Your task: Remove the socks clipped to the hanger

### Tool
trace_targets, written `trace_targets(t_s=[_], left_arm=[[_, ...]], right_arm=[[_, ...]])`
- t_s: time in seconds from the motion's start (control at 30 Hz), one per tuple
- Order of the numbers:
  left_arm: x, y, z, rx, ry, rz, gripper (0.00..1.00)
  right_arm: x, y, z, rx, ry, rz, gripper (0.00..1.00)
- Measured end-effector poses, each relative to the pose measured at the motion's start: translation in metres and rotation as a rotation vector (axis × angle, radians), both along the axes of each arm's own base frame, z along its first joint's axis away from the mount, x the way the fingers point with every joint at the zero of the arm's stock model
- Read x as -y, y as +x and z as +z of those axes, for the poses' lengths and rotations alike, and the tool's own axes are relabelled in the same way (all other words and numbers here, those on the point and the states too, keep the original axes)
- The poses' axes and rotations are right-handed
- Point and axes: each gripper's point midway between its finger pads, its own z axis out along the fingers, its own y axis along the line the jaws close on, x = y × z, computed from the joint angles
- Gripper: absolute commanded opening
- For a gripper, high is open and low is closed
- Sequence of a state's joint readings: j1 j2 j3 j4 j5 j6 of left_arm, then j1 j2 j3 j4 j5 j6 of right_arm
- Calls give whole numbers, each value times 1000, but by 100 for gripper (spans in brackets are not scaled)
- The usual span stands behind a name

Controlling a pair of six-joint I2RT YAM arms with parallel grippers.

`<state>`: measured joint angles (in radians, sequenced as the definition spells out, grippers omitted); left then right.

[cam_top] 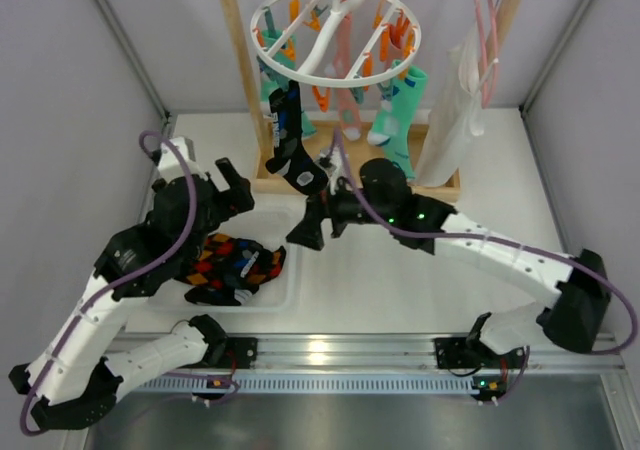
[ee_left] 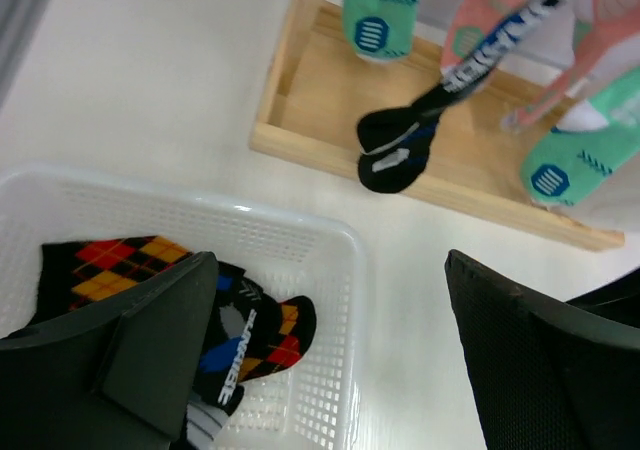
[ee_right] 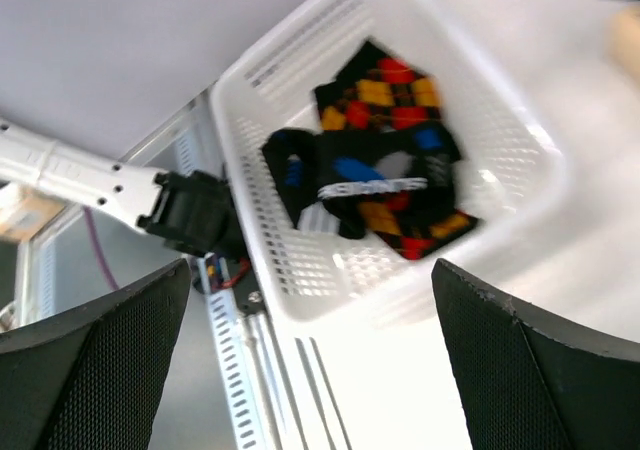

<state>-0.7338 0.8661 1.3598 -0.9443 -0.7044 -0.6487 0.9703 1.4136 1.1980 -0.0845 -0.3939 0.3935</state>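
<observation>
so the left tool [cam_top: 237, 188] and right tool [cam_top: 308, 226] are both spread open, nothing in them. Right one sits close by the black sock with blue and grey diamonds [cam_top: 291, 148], pegged to the white round plastic hanger [cam_top: 335, 32] beside teal-green socks [cam_top: 397, 120] and pink patterned socks [ee_left: 485, 0]. Soft, light, floppy I'd guess: pinch the foot, tug down.
</observation>
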Motion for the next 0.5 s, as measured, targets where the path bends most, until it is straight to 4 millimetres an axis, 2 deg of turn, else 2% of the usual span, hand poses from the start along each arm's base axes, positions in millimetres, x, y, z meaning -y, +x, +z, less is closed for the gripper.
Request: trace_targets(t_s=[0.1, 0.23, 0.3, 0.37, 0.5], left_arm=[[27, 10, -24, -6, 7, -107, 99], [59, 26, -44, 41, 15, -235, 99], [68, 39, -42, 71, 26, -264, 99], [74, 60, -36, 111, 31, -270, 99], [74, 106, -40, 149, 80, -271, 99]], right_arm=[[48, 12, 22, 47, 16, -113, 99], [90, 14, 63, 137, 64, -191, 99], [105, 12, 78, 168, 62, -212, 100], [114, 12, 94, 194, 56, -229, 99], [125, 8, 131, 259, 76, -237, 99]])
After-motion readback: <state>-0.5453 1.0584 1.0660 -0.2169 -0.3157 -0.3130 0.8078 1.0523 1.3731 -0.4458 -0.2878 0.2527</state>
